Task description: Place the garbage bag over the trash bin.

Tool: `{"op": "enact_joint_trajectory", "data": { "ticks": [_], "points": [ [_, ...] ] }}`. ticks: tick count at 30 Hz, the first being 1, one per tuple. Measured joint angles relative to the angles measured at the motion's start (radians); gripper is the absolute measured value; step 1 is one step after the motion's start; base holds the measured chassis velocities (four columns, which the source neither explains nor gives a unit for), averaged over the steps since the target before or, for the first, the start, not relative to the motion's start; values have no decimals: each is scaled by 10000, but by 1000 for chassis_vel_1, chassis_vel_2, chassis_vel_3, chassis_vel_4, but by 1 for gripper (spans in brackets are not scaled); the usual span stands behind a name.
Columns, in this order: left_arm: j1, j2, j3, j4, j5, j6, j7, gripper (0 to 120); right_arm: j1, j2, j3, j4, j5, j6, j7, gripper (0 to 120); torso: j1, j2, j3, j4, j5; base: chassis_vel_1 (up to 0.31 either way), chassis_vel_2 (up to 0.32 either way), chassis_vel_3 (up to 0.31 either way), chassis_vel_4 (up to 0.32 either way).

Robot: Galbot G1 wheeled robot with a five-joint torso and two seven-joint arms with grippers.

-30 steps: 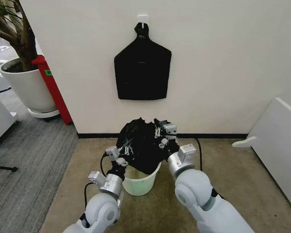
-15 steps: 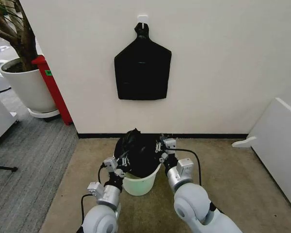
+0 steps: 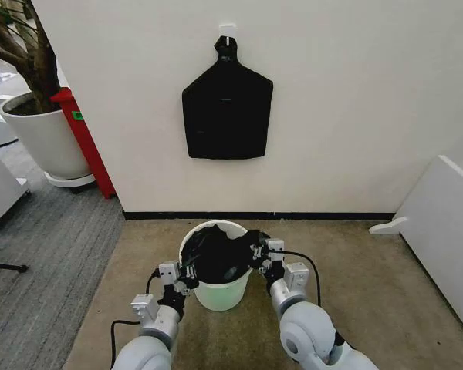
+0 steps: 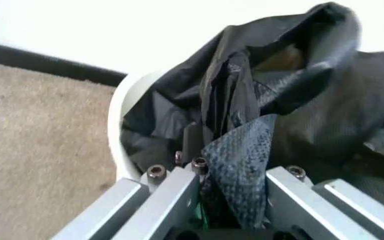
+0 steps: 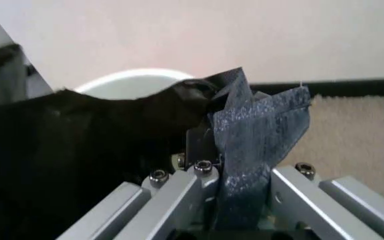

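Beige carpet runs up to a white wall, and on that floor the trash bin [image 3: 216, 270] stands upright, mouth up, directly between my two tools, neither arm nearer than the other. My left tool [image 3: 187, 279] pinches a fold of the garbage bag [image 3: 216, 253] at the bin's left rim, and my right tool [image 3: 258, 256] pinches another fold at the right rim. Between them the bag spans crosswise and sags into the bin, so I judge each edge must go outward and down.
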Motion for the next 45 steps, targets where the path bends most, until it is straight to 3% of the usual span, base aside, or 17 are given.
{"op": "enact_joint_trajectory", "data": {
  "ticks": [17, 31, 45],
  "points": [
    [723, -150, -450, 246, 345, -221, -63, 0, -508, 145, -349, -750, -632, 260, -162, 0, 0, 0, 0, 0, 0, 0, 0, 0, 0],
    [333, -440, -408, 1183, 511, -500, -62, 0, -492, 39, -347, -1121, -729, 403, -190, 0, 0, 0, 0, -1, 0, 0, 0, 0, 0],
    [542, -392, -619, 689, 600, -470, -215, 0, -545, -86, -444, -206, -1040, 81, -199, 0, 0, -1, 2, 1, 2, 0, 0, 0, 0]
  ]
}}
